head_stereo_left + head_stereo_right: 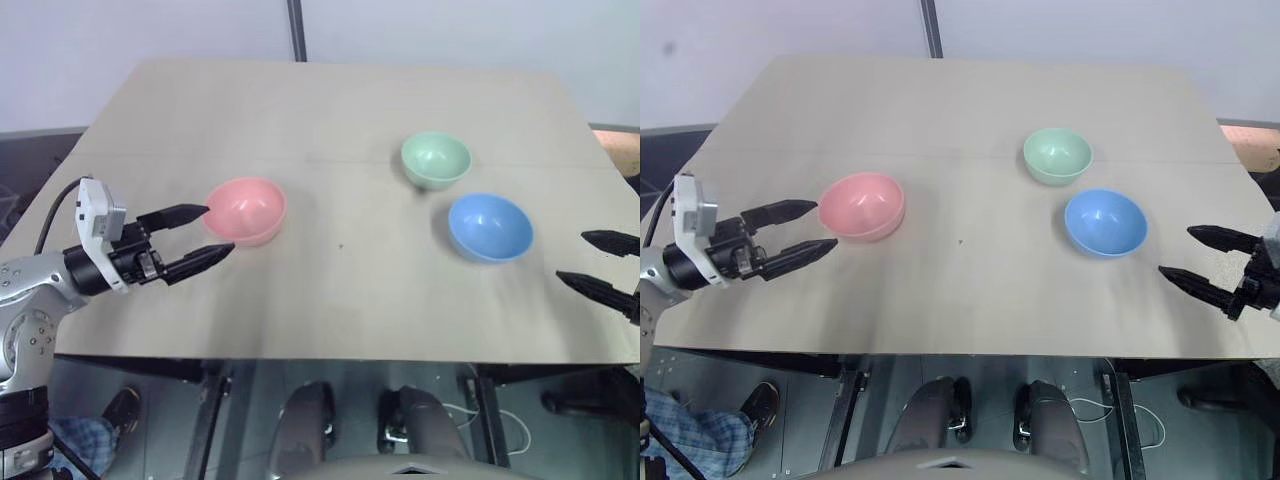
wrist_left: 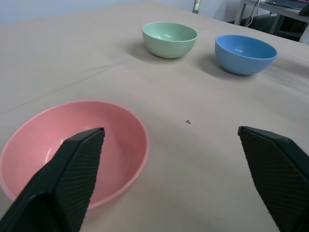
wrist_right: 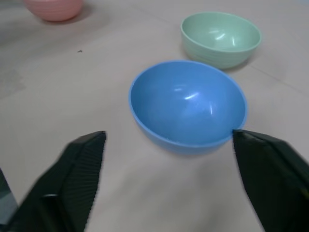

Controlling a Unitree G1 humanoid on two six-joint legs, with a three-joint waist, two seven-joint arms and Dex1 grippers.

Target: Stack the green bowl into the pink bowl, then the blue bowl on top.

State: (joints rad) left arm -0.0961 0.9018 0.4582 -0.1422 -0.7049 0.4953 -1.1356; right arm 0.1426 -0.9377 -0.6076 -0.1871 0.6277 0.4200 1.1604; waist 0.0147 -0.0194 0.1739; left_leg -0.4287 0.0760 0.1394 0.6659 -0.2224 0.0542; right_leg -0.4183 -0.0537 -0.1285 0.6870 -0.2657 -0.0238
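Left wrist view: pink bowl (image 2: pixel 72 145) just beyond spread left fingers (image 2: pixel 72 179).

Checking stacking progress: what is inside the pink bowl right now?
Nothing: the pink bowl is empty, its whole inner surface showing. The green bowl and blue bowl sit apart on the table.

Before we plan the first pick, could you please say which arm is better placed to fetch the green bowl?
Probably the right: its open gripper faces the glossy blue bowl, with the glossy mint-green bowl just beyond; the left gripper sits by the salmon-pink bowl.
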